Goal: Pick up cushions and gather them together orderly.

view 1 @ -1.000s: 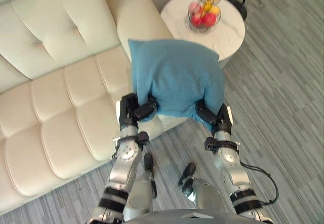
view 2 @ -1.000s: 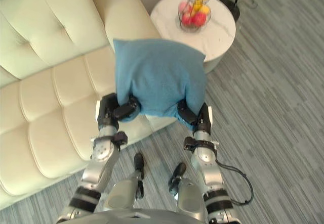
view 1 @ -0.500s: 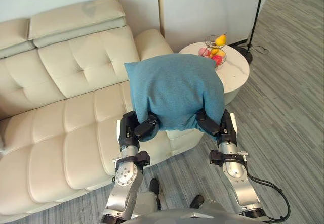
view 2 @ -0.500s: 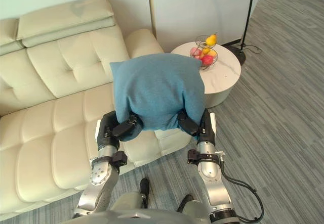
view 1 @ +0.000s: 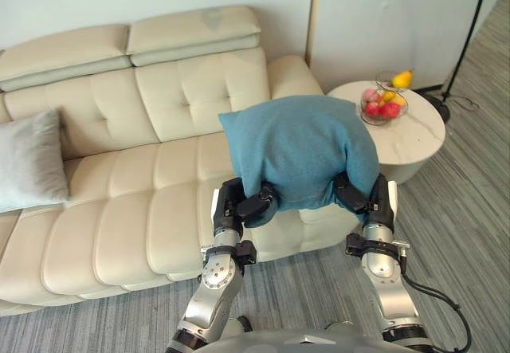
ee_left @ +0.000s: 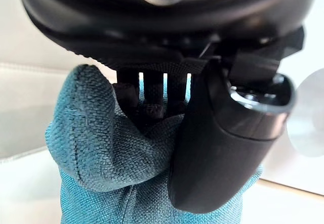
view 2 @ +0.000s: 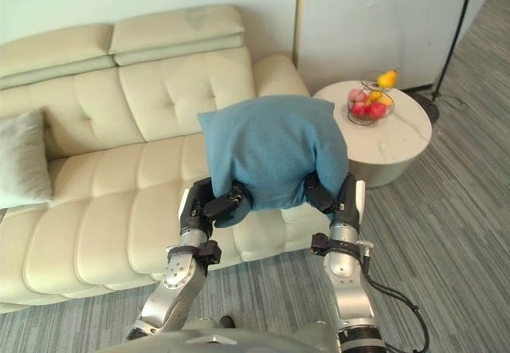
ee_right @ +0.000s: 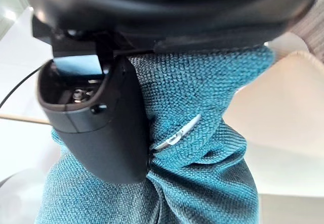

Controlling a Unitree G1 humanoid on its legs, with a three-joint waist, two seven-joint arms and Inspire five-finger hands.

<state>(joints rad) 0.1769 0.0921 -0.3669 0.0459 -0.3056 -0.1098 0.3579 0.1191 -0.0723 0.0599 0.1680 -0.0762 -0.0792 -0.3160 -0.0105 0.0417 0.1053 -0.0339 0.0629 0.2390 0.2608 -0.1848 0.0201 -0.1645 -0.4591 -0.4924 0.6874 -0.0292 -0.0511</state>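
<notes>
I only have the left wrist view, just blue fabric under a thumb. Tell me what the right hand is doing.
Observer: The right hand grips the blue cushion's lower right corner, opposite the left hand.
Operator: Give me the other cushion's spot.
Observer: A grey cushion leans on the sofa's backrest at the left edge of the view.
Operator: Report what's on the right.
Observer: A round white table with a fruit bowl stands beside the sofa's right armrest.
</notes>
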